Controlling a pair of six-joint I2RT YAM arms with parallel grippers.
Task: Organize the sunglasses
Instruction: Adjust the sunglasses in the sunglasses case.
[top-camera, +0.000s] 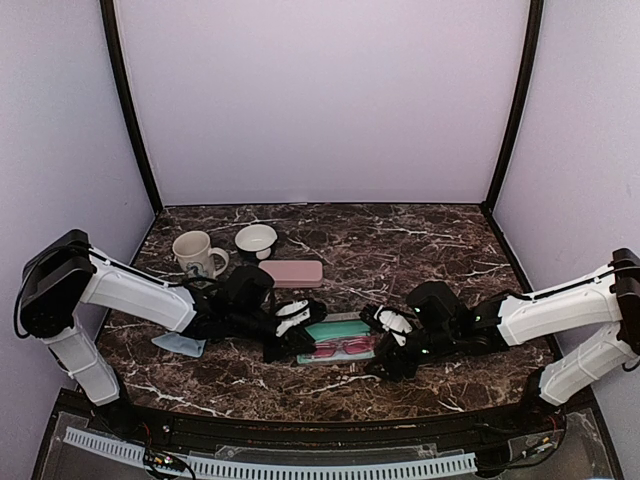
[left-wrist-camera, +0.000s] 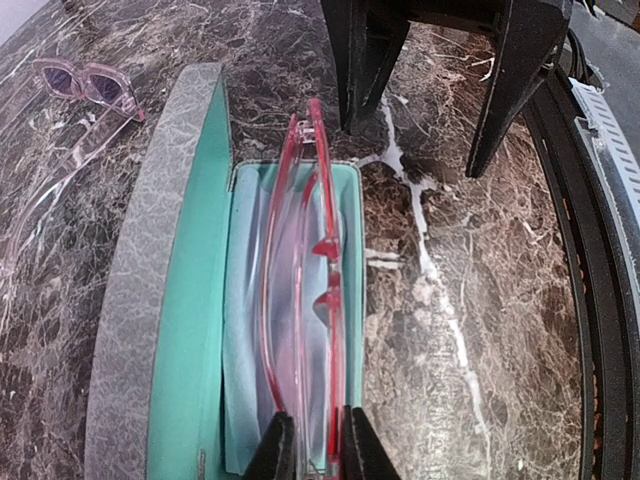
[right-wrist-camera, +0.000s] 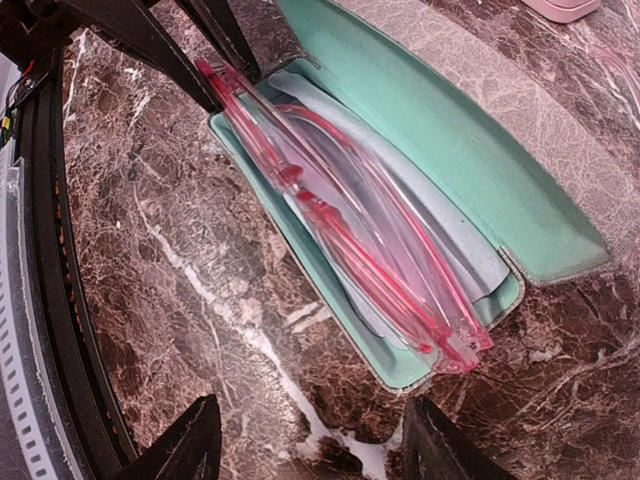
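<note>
Both fingers of the left gripper (left-wrist-camera: 312, 450) pinch one end of the red sunglasses (left-wrist-camera: 300, 300), which lie in the open grey case (left-wrist-camera: 165, 300); the right gripper (right-wrist-camera: 312, 410) stands spread at the other end. Only the left wrist view shows a paler pair (left-wrist-camera: 85, 85) beside the case

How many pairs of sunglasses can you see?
2. A red pair lies in the open case; a pale pink pair lies on the table beside it. More may be hidden.

Left tool (left-wrist-camera: 312, 445) pinching red sunglasses (left-wrist-camera: 328, 248), open case (left-wrist-camera: 150, 250)
</note>
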